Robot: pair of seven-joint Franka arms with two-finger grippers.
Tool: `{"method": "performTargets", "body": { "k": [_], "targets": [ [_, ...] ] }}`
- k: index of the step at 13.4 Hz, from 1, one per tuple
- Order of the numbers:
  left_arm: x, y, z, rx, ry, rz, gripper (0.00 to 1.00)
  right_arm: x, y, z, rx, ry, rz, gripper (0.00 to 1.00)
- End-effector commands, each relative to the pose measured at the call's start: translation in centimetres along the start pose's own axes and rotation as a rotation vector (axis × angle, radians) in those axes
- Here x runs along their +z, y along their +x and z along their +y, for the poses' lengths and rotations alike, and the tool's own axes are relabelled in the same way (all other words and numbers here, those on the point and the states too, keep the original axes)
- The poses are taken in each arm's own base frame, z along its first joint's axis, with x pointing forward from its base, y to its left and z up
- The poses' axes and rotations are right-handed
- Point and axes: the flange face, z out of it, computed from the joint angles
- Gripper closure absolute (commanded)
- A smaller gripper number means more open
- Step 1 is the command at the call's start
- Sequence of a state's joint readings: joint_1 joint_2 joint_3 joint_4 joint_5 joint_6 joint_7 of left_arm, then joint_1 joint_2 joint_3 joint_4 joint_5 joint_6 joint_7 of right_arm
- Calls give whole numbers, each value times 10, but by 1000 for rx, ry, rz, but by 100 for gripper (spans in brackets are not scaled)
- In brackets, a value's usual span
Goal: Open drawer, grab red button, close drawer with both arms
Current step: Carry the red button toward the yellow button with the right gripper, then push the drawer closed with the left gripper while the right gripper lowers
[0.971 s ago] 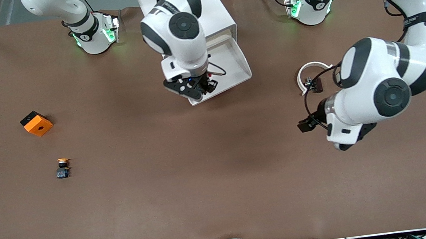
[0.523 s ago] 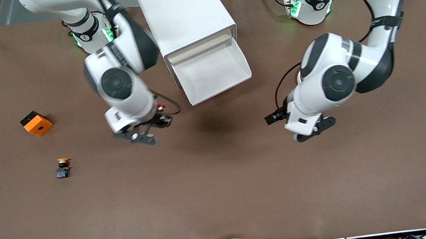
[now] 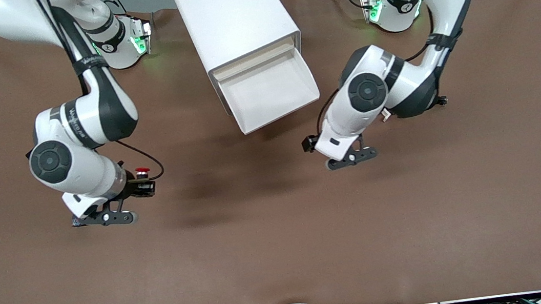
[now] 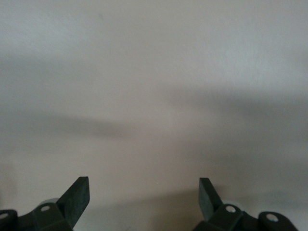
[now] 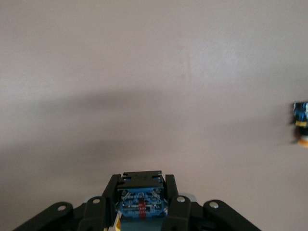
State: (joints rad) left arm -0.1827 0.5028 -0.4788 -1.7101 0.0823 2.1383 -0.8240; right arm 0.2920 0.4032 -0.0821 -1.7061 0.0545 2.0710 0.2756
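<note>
Drawer [image 3: 271, 92] pulled open, upper centre. Button [image 5: 139, 202] pinched in right gripper [image 3: 105, 217] jaws, lower left. Left gripper [image 3: 352, 158] jaws spread over bench [image 3: 280, 233].

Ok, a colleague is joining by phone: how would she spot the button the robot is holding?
Find the right arm, high over the table toward its own end. Its right gripper is shut on the button, a small black body with a blue underside. The other button nearby lies loose on the table and has an orange-yellow cap.
</note>
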Motion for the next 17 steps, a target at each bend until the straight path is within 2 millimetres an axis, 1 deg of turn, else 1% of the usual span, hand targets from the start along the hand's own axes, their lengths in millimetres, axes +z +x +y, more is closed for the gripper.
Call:
{"method": "performTargets", "body": {
  "k": [1,2,4,6,7,9,10,12,14,15,17],
  "targets": [
    [28,-25,21,-10,16,-17,0,22,9,34,-52,4,37,100],
    [33,-39,34,-39,24,-26,0,31,15,46,-62,4,43,100],
    [48,-64,51,-108,51,-46,0,54,24,65,-40,-2,48,100],
    [59,-85,57,-105,79,-70,0,85,15,78,-26,-3,60,100],
    [63,-102,66,-89,79,-94,0,102,7,85,-22,-4,84,100],
    [70,-123,72,-121,58,-184,0,118,5,93,-34,-6,103,100],
    [71,-135,78,-117,56,-213,0,125,5,97,-28,-9,92,100],
    [73,-163,90,-115,87,-240,0,135,7,113,-6,-11,85,100],
    [84,-195,102,-108,119,-248,0,144,9,128,-1,-14,76,100],
    [90,-206,104,-118,136,-253,0,144,9,131,-1,-14,76,100],
    [98,-230,112,-123,159,-257,0,150,13,152,-32,-18,71,100]
  ]
}}
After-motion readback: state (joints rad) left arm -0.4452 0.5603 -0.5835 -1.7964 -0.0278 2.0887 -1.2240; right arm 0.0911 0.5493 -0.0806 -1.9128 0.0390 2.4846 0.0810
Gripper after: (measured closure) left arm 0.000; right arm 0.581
